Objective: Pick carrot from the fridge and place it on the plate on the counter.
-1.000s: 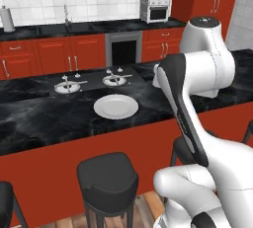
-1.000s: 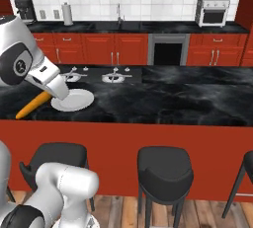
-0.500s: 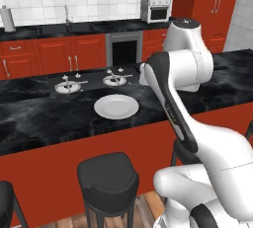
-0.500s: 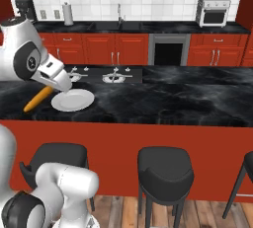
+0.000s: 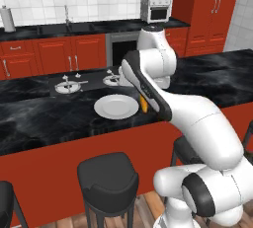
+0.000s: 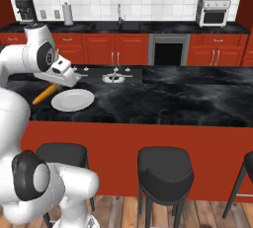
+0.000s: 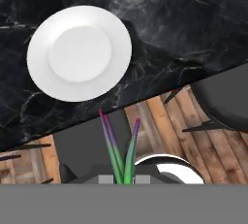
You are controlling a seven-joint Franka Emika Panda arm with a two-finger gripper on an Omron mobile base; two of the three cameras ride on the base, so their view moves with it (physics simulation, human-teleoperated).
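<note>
- Slim orange tapered carrot (image 6: pixel 45 94) held at the end of the white arm, above the glossy black marbled tabletop (image 6: pixel 173 96), tilted, lower tip pointing down and away from the plate.
- Seen from the right base camera: carrot just beside the near-left rim of the plain round white flat plate (image 6: pixel 72 99), not resting on it.
- Seen from the left base camera: a short orange stretch of the carrot (image 5: pixel 144 104) peeking out beside the white arm link, just right of the plate (image 5: pixel 116 106).
- Two-finger gripper (image 6: pixel 58 87) closed around the upper end of the carrot; the fingers themselves mostly hidden behind the white hand, so the grip judged from the carrot hanging clear of the tabletop.
- In the hand camera: green-to-purple leaf tips (image 7: pixel 118 150) rising at the bottom centre, the plate (image 7: pixel 79 53) lying up and to the left on the tabletop (image 7: pixel 184 29), bare.
- Beyond the tabletop edge in the hand camera: wooden floor planks (image 7: pixel 160 126) and a round black stool seat (image 7: pixel 227 102).
- Silver stove burners (image 6: pixel 112 77) set in the inset cooktop behind the plate, well apart from the carrot.
- Black stools (image 6: pixel 165 172) lined up along the red base of the island.
- Red wall cabinets, a sink faucet (image 6: pixel 119 12) and a small white toaster oven (image 6: pixel 213 11) along the back wall.
</note>
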